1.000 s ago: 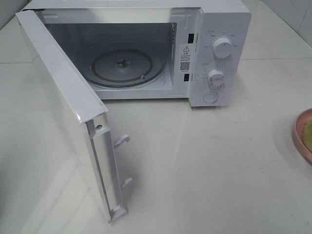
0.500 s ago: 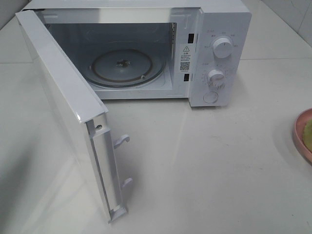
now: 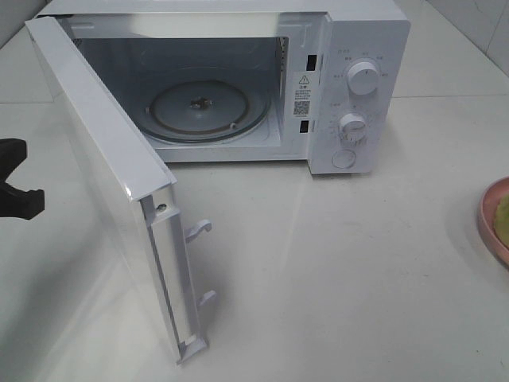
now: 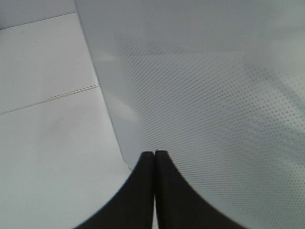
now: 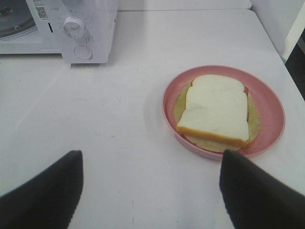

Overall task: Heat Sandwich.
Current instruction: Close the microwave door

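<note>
The white microwave (image 3: 238, 79) stands at the back of the table (image 3: 334, 270) with its door (image 3: 103, 183) swung wide toward the left, which leaves the cavity and its glass turntable (image 3: 208, 108) exposed and ready to take food. Out to the right, well apart from the oven, sits the pink plate (image 5: 274, 102), placed where the right arm can reach it without crossing the door. The right gripper (image 5: 151, 191) hangs above the bare table just short of the plate, its fingers spread wide and holding nothing, a stance that suits a grasp of the plate's rim. The left gripper (image 4: 154, 191) is pressed shut on nothing, its tips close against the dotted outer face of the door, probably moving in to push it shut. The sandwich (image 5: 217, 109) lies flat on the plate: a thick square white slice with tan crust on top, pale yellow-green filling showing beneath, a hint of red at one edge.
</note>
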